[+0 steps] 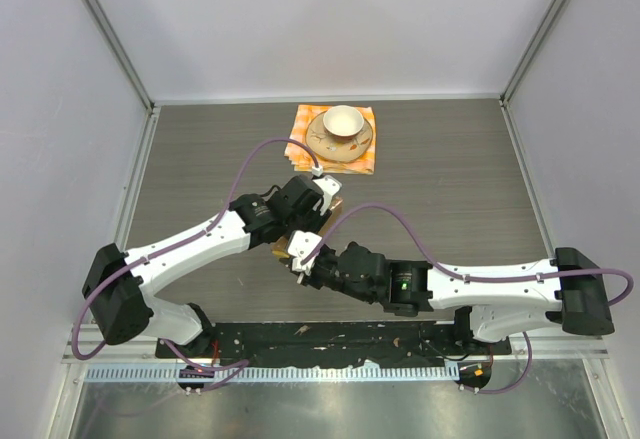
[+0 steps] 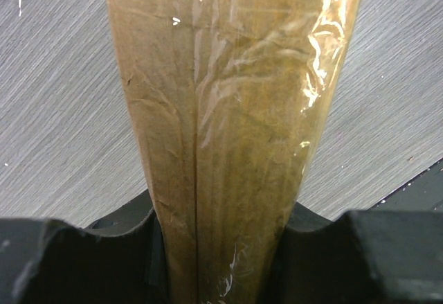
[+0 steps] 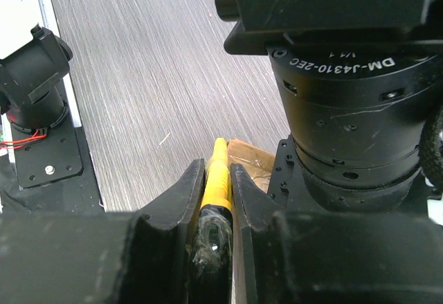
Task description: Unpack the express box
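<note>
Left gripper (image 2: 221,266) pinched on the taped express box (image 2: 228,110), cardboard running out from between its fingers (image 2: 83,262) over the grey table (image 2: 62,110), right gripper (image 3: 216,179) clamped on a yellow tool (image 3: 219,155), tip just beside the box, cup (image 1: 342,119) on saucer (image 1: 322,144) well apart.

text: DM-J4310-2EC | on: black motor housing (image 3: 346,110) | view: right wrist | orientation: upside down
</note>
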`<action>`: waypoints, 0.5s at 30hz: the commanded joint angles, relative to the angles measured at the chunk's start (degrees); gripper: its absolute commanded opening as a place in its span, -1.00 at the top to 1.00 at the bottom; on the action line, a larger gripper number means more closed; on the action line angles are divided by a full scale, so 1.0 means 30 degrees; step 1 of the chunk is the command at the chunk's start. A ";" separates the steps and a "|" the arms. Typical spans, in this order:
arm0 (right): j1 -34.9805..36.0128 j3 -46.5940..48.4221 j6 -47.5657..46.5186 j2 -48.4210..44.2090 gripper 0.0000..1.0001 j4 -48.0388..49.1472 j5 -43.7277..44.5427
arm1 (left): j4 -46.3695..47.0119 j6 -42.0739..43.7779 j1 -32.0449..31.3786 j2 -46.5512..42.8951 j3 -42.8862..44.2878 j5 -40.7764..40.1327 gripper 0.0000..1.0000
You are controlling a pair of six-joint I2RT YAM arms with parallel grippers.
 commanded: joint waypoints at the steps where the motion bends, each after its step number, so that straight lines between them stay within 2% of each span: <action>1: -0.0066 0.0293 0.0232 0.0040 0.99 0.0943 0.0386 | 0.0494 -0.0061 -0.0067 -0.0794 -0.0031 0.0129 1.00; 15: -0.0066 0.0234 -0.0031 0.0479 0.99 0.0387 0.0709 | 0.0435 -0.0178 -0.0067 -0.0852 0.0028 0.0305 1.00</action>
